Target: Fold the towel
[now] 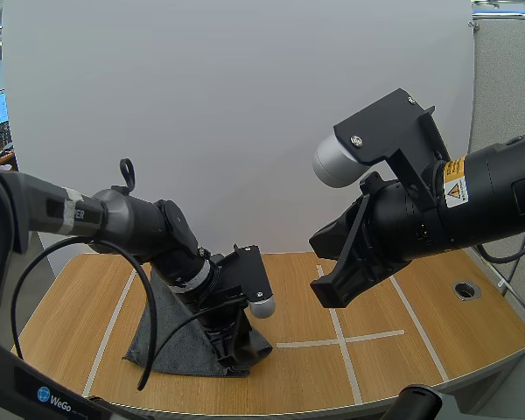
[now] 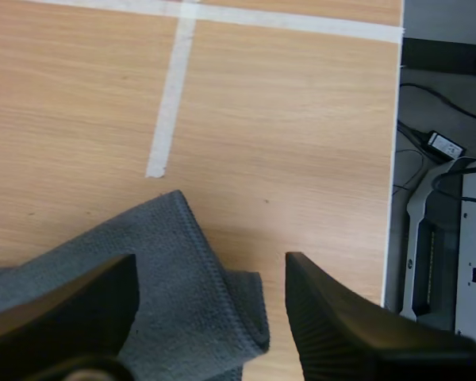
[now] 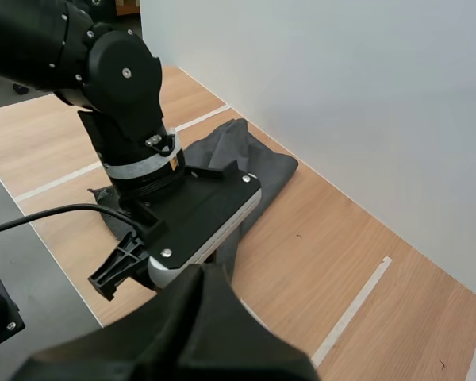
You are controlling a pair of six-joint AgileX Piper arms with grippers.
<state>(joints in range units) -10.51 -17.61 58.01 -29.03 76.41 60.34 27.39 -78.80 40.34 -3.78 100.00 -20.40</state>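
Ribbed black fingers (image 2: 333,317) of my left hand (image 2: 210,274) stand wide apart, open and holding nothing, and they straddle one corner of the dark grey terry towel (image 2: 143,230), which shows between them. At that corner the towel's hemmed edge is doubled over a second layer beneath, so some cloth is lapped on itself. From there the towel spreads back under my left arm in a rumpled, roughly triangular heap on the near left part of the light wooden tabletop (image 2: 301,119), with its corner stopping just short of a strip of pale tape (image 2: 170,95). In the high view the arm hides much of the cloth, so I cannot say for sure whether the lapped part is a deliberate first fold or only a wrinkle. My right hand (image 1: 332,267) hangs high above the middle of the tabletop, well apart from the towel, its two black fingers pressed together as one dark wedge with nothing between them. My judgement is that the task is at an early stage: no neat fold lies flat, the corner is framed but not pinched, and the grasp, the carry-over and the smoothing are all left to do.
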